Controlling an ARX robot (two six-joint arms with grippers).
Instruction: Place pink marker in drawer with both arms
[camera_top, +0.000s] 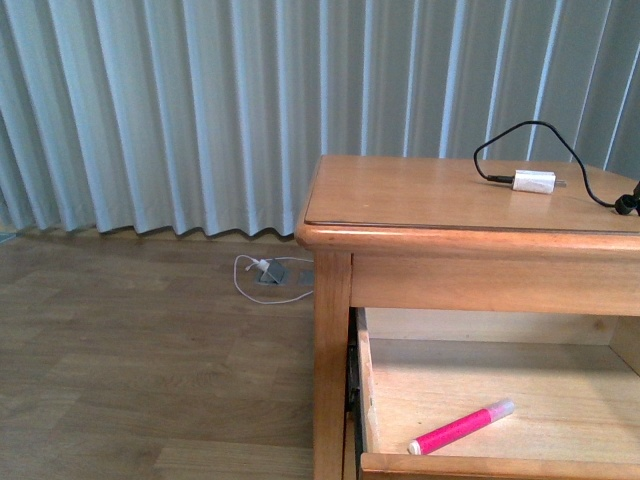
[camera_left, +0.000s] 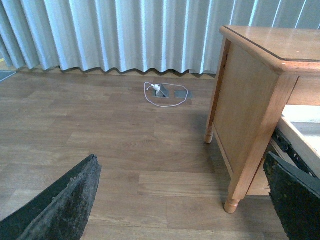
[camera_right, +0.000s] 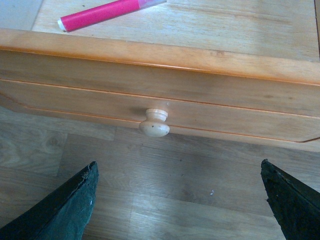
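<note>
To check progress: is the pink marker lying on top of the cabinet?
No, the pink marker lies inside the open drawer.

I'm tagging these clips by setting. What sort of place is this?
Probably a home-like room, perhaps a living room or bedroom: pale pleated floor-length curtains, wood-plank flooring, and a honey-coloured wooden cabinet with a white charger block on top.
</note>
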